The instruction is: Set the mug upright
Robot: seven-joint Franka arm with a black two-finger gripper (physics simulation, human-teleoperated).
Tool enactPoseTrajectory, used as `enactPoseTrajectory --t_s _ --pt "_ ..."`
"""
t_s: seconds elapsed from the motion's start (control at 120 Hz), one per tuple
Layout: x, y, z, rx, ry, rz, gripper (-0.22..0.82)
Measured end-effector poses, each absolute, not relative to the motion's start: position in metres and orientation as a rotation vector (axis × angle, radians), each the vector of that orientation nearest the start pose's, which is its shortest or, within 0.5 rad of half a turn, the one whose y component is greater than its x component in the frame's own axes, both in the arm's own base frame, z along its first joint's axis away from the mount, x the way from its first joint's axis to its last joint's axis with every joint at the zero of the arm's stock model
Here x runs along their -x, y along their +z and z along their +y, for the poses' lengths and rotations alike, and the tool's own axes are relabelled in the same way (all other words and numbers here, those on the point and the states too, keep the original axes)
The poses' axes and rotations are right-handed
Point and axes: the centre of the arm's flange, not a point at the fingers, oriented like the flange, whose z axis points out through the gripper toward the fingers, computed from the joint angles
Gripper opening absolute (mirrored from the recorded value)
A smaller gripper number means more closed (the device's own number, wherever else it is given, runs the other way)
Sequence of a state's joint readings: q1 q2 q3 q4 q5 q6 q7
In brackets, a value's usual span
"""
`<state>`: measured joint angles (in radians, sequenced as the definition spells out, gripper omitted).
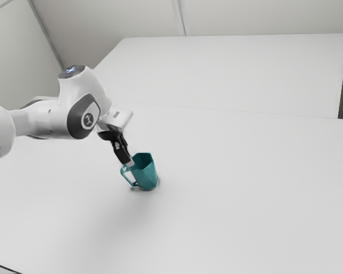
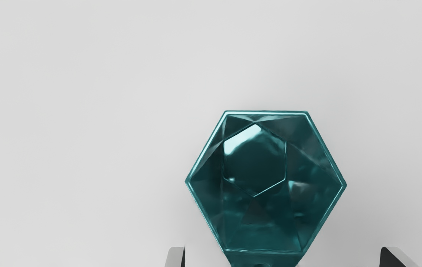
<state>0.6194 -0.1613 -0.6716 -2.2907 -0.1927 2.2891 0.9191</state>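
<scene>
The teal six-sided mug (image 1: 144,172) stands upright on the table in the exterior view, mouth up, its handle toward the exterior view's left. My gripper (image 1: 128,164) is at the mug's handle side, near the rim. In the wrist view I look down into the mug (image 2: 255,159) and see its hexagonal floor. The gripper (image 2: 282,256) is open there, fingers wide apart on either side of the handle's top, with gaps between them and the teal surface. The lower part of the handle is hidden in the wrist view.
The white table (image 1: 228,188) spreads around the mug. Behind it a raised white panel or second surface (image 1: 228,74) reaches toward the walls. A dark edge crosses the exterior view's lower left corner.
</scene>
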Motion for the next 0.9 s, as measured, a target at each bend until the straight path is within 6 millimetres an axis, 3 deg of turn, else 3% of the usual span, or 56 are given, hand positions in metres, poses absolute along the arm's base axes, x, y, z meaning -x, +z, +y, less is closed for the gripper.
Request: enactPoseTrajectory --t_s 0.117,0.292,0.483,0.725,0.9 --pt "-0.513 0.428 -0.022 2.974 -0.2 1.052 0.58" --pt "-0.533 0.497 0.006 3.096 -0.224 0.696 0.6" --pt "-0.549 0.569 0.012 3.146 -0.225 0.49 0.6" --pt "-0.57 0.607 0.029 3.19 -0.15 0.299 0.6" --pt "-0.566 0.617 0.038 3.175 -0.081 0.154 0.6"
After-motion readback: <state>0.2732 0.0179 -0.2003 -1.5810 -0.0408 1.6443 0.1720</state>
